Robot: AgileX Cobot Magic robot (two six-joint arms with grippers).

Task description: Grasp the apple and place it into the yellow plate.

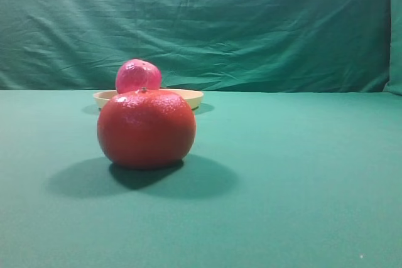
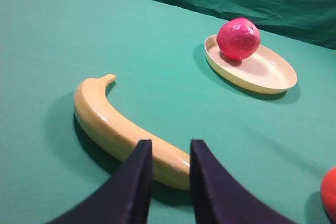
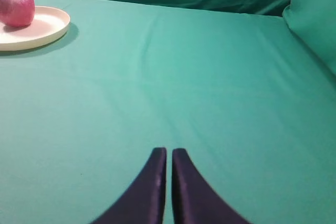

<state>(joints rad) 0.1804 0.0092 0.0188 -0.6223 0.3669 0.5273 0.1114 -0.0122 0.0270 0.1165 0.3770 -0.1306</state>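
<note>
The crimson-pink apple [image 1: 138, 75] lies in the pale yellow plate [image 1: 191, 97] at the back of the table, half hidden behind an orange-red fruit. In the left wrist view the apple [image 2: 238, 38] rests on the left part of the plate [image 2: 268, 74], far ahead of my left gripper [image 2: 170, 145], which is slightly open and empty. In the right wrist view the apple [image 3: 17, 6] and plate [image 3: 47, 27] are at the far left. My right gripper [image 3: 168, 151] is shut and empty over bare cloth. Neither gripper shows in the exterior view.
A large orange-red dimpled fruit [image 1: 146, 128] stands in front of the plate; its edge shows in the left wrist view [image 2: 331, 192]. A yellow banana [image 2: 105, 119] lies just ahead of the left fingertips. Green cloth covers the table and backdrop.
</note>
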